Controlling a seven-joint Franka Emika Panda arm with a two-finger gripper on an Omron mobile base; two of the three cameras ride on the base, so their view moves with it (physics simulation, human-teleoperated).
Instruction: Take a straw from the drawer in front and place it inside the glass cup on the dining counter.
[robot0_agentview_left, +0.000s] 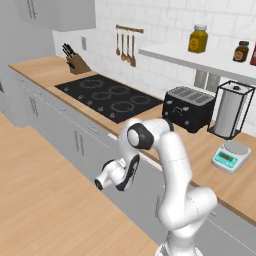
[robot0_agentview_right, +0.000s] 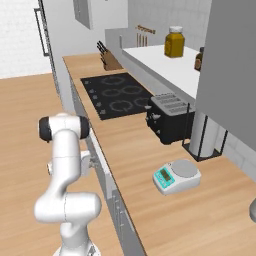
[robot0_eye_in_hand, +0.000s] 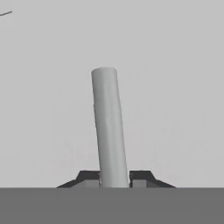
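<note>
In the hand view a grey bar, the drawer handle (robot0_eye_in_hand: 109, 127), rises between my two dark fingertips. My gripper (robot0_eye_in_hand: 114, 178) is shut on it, one fingertip tight against each side. The flat light-grey drawer front (robot0_eye_in_hand: 175, 87) lies behind the handle. In the left base view my arm (robot0_agentview_left: 167, 150) bends down in front of the grey cabinet fronts, just under the edge of the wall-side worktop. The straw, the glass cup and the dining counter are out of view.
The wall-side wood worktop (robot0_agentview_left: 45, 70) carries a black hob (robot0_agentview_left: 107, 95), a black toaster (robot0_agentview_left: 189, 107), a paper-towel holder (robot0_agentview_left: 231, 110), a small scale (robot0_agentview_left: 230, 156) and a knife block (robot0_agentview_left: 77, 64). Jars stand on a white shelf (robot0_agentview_left: 170, 50). Wood floor (robot0_agentview_left: 40, 190) lies to the left.
</note>
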